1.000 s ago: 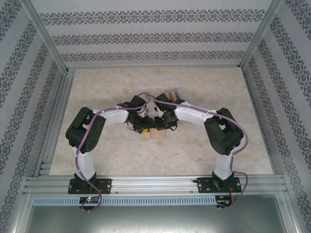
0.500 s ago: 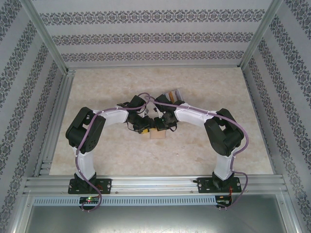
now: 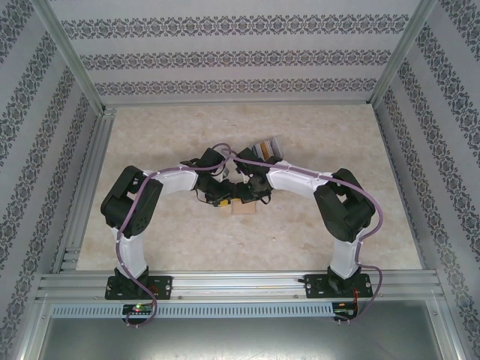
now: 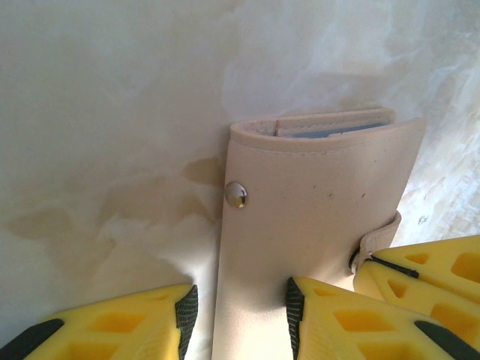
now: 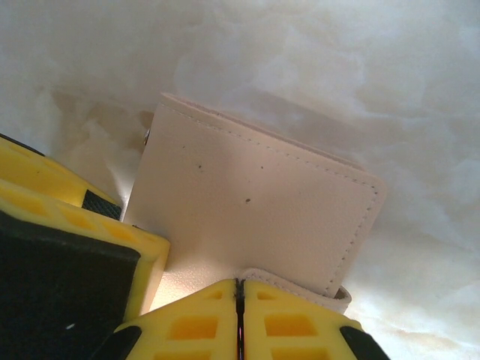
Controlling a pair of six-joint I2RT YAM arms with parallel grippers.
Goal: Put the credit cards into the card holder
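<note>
The tan card holder (image 3: 243, 210) lies folded shut on the marble table between both arms. In the left wrist view the card holder (image 4: 315, 202) shows a silver snap stud (image 4: 235, 195) and a grey-blue strip at its far edge. My left gripper (image 4: 238, 311) is open and straddles the holder's left edge, one finger on the cover, the other over the table. My right gripper (image 5: 240, 289) is shut on the holder's snap tab (image 5: 300, 289), beside the card holder (image 5: 247, 202). The credit cards (image 3: 268, 145) lie just behind the right arm.
Patterned walls and aluminium rails (image 3: 82, 195) box in the table on three sides. Both forearms meet over the table's middle, with the left gripper (image 3: 223, 196) and right gripper (image 3: 251, 193) almost touching. Bare marble lies to the left, right and front.
The right arm has edged slightly to the left, uncovering a bit more of the cards. The left arm and the card holder have stayed put.
</note>
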